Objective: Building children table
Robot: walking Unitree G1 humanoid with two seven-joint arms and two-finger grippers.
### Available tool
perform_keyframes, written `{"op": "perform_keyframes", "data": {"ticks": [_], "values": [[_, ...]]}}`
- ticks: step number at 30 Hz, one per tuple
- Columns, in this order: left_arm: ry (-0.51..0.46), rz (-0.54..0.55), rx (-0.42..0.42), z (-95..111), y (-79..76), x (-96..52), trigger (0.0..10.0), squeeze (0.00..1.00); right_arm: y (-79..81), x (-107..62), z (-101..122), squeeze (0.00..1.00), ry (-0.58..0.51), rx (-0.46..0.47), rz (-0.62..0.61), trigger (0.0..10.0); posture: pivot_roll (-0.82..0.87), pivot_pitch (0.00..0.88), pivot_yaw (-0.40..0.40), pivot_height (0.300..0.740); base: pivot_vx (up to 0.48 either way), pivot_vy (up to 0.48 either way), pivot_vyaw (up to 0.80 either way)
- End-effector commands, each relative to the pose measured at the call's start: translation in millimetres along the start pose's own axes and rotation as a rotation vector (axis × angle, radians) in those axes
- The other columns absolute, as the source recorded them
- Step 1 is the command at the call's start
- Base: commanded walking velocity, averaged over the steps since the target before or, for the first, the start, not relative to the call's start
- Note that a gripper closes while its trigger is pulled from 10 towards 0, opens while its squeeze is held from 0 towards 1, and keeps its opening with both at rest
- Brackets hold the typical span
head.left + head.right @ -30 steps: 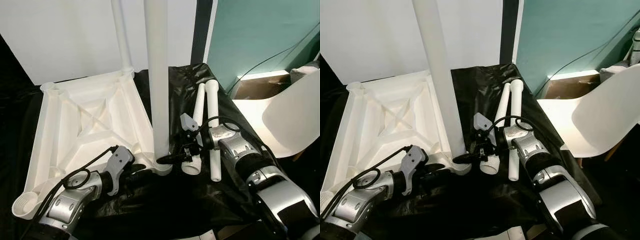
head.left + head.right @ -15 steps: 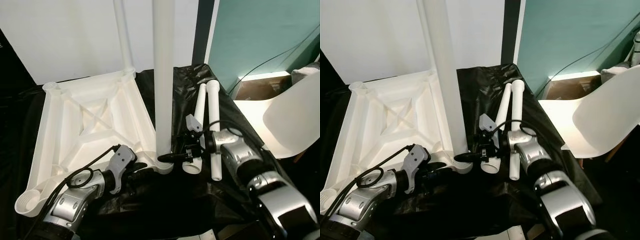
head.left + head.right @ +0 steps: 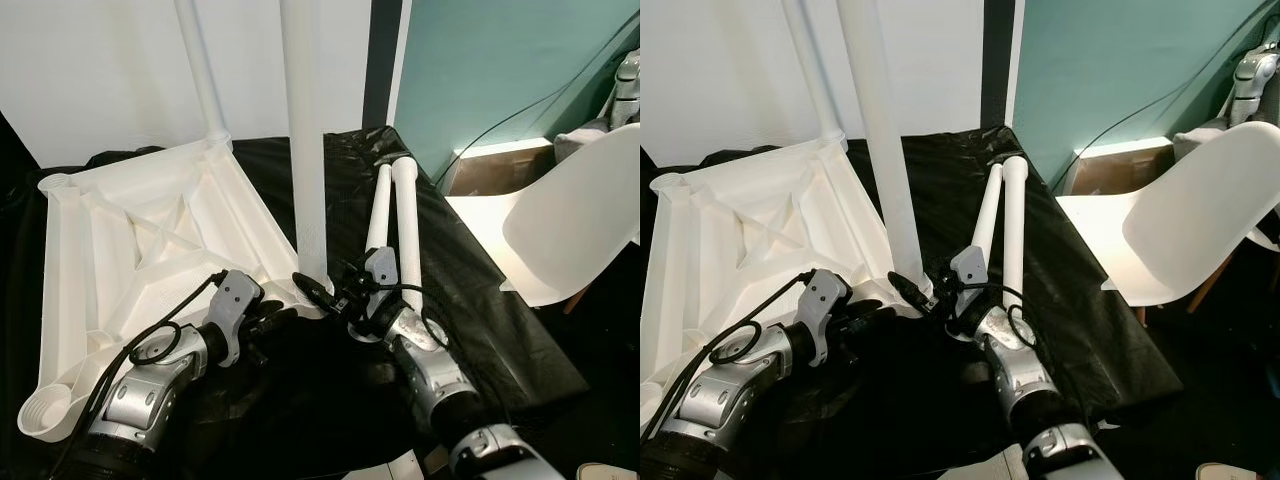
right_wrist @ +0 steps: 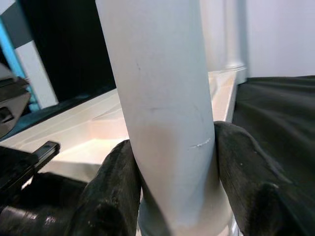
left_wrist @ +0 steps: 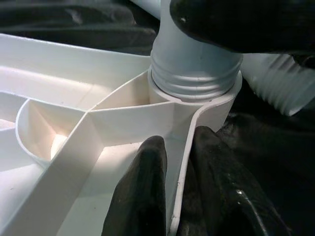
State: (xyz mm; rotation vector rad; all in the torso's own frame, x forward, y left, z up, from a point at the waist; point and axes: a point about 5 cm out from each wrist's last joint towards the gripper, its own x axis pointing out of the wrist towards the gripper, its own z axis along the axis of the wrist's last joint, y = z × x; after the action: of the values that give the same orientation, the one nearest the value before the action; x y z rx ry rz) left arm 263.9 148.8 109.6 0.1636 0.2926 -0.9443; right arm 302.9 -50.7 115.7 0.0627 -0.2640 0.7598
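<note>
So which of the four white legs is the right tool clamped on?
The near upright leg, standing in the tabletop's near corner socket. Another stands at the far corner; two lie loose on the black sheet.

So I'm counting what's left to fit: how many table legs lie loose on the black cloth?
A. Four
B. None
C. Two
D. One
C: two loose legs lie side by side on the black cloth, while the right gripper holds an upright leg at its socket in the upturned tabletop.
</note>
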Motion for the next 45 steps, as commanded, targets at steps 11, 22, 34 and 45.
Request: {"op": "perform_keyframes", "data": {"ticks": [11, 22, 34, 45], "values": [[0.065, -0.134, -0.067, -21.9, -23.1, 6.1, 10.0, 0.00, -2.9, 10.4, 23.3, 1.00, -0.073, -0.013, -0.019, 10.0, 0.06, 0.000, 0.013, 0.740, 0.000, 0.000, 0.00], [0.146, -0.211, -0.043, -33.1, -24.3, -6.3, 10.0, 0.00, -25.8, -1.3, 32.4, 0.00, 0.102, -0.045, 0.436, 10.0, 0.05, 0.000, 0.007, 0.740, 0.000, 0.000, 0.00], [0.197, -0.279, -0.037, -39.5, -27.7, -18.9, 10.0, 0.00, -53.8, -4.5, 44.6, 0.00, 0.248, -0.107, 0.648, 10.0, 0.07, 0.000, 0.006, 0.740, 0.000, 0.000, 0.00], [0.214, -0.280, -0.028, -42.0, -28.8, -19.4, 10.0, 0.00, -51.0, 7.0, 37.3, 0.00, 0.331, -0.146, 0.779, 10.0, 0.09, 0.000, -0.003, 0.740, 0.000, 0.000, 0.00]]}}
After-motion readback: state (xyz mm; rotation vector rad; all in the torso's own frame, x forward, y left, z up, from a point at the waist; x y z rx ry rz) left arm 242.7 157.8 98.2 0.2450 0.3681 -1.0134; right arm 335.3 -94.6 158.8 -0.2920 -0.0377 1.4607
